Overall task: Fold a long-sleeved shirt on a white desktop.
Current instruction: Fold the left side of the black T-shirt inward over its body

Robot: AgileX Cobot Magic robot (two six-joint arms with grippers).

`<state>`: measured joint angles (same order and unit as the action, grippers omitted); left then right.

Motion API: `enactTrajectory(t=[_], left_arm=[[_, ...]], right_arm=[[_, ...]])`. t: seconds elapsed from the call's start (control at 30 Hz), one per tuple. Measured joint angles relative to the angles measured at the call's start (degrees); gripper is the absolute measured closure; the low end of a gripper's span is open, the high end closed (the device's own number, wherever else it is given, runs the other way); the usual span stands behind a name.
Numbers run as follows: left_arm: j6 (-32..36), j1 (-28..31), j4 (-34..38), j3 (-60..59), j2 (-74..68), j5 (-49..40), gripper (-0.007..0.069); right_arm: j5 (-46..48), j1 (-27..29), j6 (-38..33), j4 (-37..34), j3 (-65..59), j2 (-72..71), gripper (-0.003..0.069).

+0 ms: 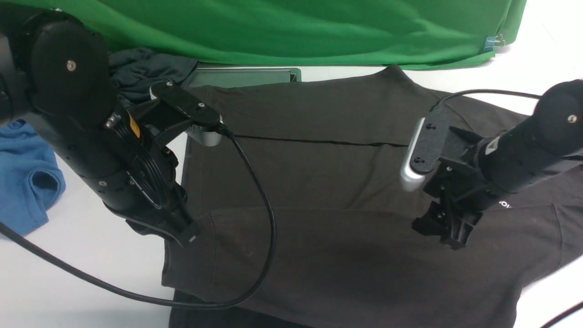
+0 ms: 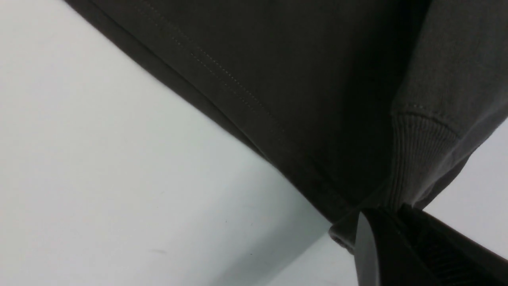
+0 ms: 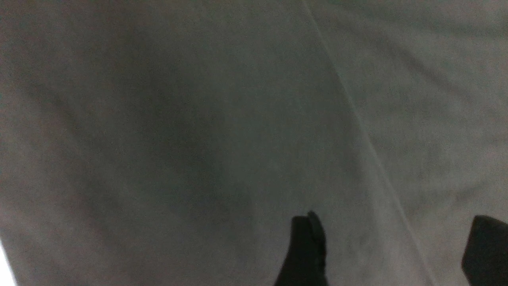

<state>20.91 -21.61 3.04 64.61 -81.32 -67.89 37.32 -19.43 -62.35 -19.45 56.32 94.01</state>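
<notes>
One long-sleeved shirt, dark brownish-black, lies spread over the white desktop. One sleeve is folded across its near part. That sleeve's ribbed cuff ends at the left gripper, whose fingers are pressed together and pinch the cuff's edge. The bare tabletop begins just outside those fingers.

The right gripper hangs over the shirt's other side. Its two fingertips are spread well apart with nothing held. Only flat fabric and one seam line show beneath them. Just beyond these fingers, toward the robot's right, a scrap of white lettering shows on the shirt. The arm covers most of it, so it cannot be read.

There are three garments in all. Besides the dark shirt there is one blue shirt, well outside the left fingers on the table. There is also one smaller dark grey-teal garment, far beyond those fingers and behind the left arm.

One grey-framed hatch sits at the shirt's far edge, with the cloth partly over it. One green cloth hangs behind everything. One black cable loops from the left wrist camera across the shirt, between the two grippers.
</notes>
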Motion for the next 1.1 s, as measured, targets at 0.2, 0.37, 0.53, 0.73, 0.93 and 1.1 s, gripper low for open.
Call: enactTrajectory(t=[0.2, 0.37, 0.53, 0.73, 0.93, 1.1], left_arm=[[0.0, 0.0, 0.0, 0.0, 0.0, 0.62, 0.0592], [0.0, 0.0, 0.0, 0.0, 0.0, 1.08, 0.0592], [0.0, 0.0, 0.0, 0.0, 0.0, 1.31, 0.0592], [-0.07, 0.0, 0.05, 0.0, 0.0, 1.42, 0.0592], [-0.07, 0.0, 0.05, 0.0, 0.0, 1.42, 0.0592], [-0.07, 0.0, 0.05, 0.0, 0.0, 1.42, 0.0592]], right_arm=[[-3.49, 0.0, -6.09, -0.82, 0.5, 4.33, 0.0167], [-4.38, 0.0, -7.75, -1.07, 2.89, 8.4, 0.0167], [-3.97, 0.0, -8.3, -1.25, 4.05, 11.02, 0.019], [-4.38, 0.0, -8.75, -1.38, 4.32, 12.26, 0.0295], [-4.13, 0.0, -8.75, -2.82, 4.39, 12.92, 0.0422], [-4.13, 0.0, -8.75, -3.3, 4.39, 13.01, 0.0564]])
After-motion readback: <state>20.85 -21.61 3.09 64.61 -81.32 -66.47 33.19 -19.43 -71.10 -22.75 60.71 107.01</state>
